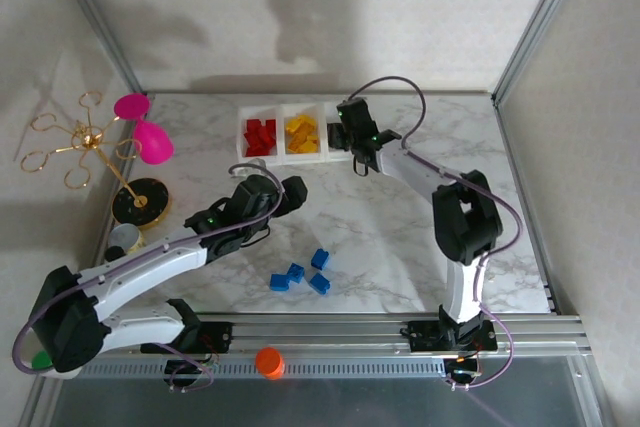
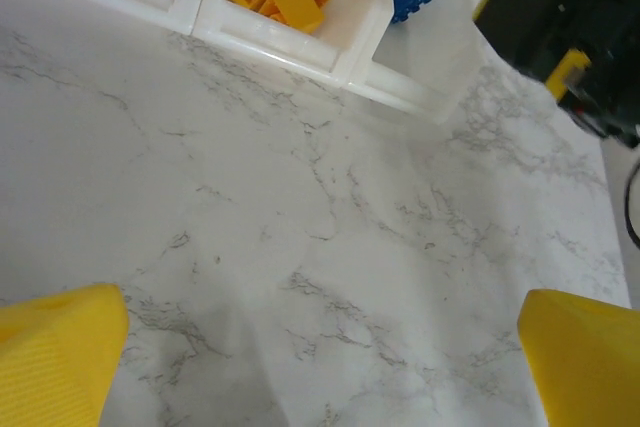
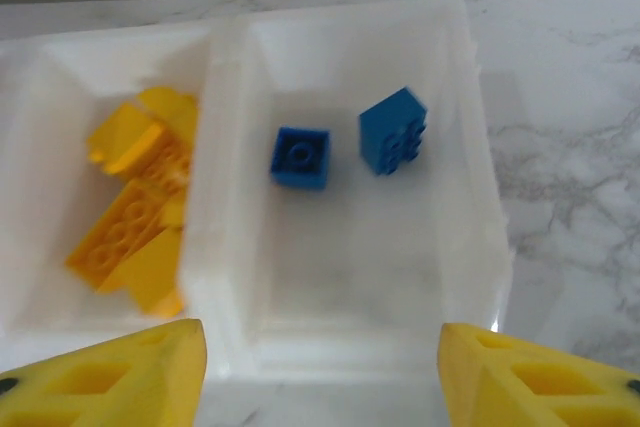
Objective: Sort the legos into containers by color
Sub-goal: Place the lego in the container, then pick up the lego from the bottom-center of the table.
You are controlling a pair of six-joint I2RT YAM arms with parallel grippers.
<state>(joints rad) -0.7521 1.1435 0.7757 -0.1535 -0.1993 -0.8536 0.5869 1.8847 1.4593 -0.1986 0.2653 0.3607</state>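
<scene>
1. Blue legos (image 3: 300,157): two glossy bricks lying apart on the floor of the rightmost bin. One lies flat and square. The other is tipped on edge, nearer the right wall.
2. Loose blue legos (image 1: 300,274): four in a small cluster on the near middle of the table, between my two arms.
3. Yellow legos (image 3: 135,202): studded bricks and slabs heaped in the middle bin.
4. Red legos (image 1: 261,136): a small pile in the left bin.
5. Bins (image 1: 282,132): three square, translucent, white-walled, joined in a row at the far edge of the table. Their walls slope inward toward the floor.
6. My right gripper (image 3: 320,332): yellow fingers with moulded recesses, jaws apart and holding nothing. It hangs over the near rim of the rightmost bin, and the gap spans most of that bin's width.
7. My left gripper (image 2: 320,347): yellow, finely ridged fingers, spread wide and empty, over bare table on the near side of the bins.
8. Table (image 1: 400,247): smooth white marble pattern with grey veins. There is open room at centre and right.
9. Left margin: pink goblet (image 1: 150,137) and gold wire stand (image 1: 85,137).
10. Near rail: orange cap (image 1: 268,360).
</scene>
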